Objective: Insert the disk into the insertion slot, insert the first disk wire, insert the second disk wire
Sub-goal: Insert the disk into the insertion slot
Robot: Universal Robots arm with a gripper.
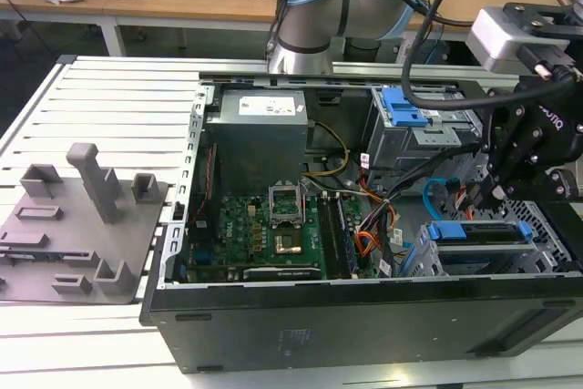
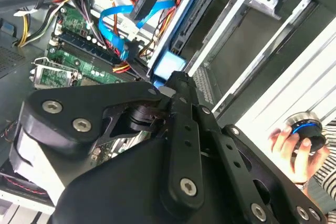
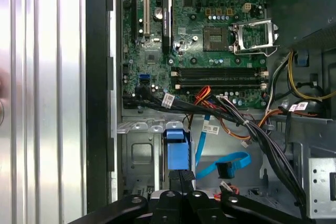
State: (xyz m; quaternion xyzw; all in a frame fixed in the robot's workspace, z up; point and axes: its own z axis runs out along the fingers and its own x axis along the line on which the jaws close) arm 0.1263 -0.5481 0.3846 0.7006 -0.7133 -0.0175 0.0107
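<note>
The gripper (image 3: 182, 178) has its fingers pressed together, tips above the blue carrier end of the disk (image 3: 176, 153), which sits inside the insertion slot (image 3: 137, 150). Just beside that slot the second disk wire (image 3: 233, 162) loops, its dark plug apart from the disk.

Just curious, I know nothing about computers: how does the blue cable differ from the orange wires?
The blue cable is one flat ribbon; the orange wires are thin round strands bunched together. The blue cable loops beside the blue carrier, ending in a dark plug; the orange wires lie by the motherboard. Both sit inside the case.
</note>
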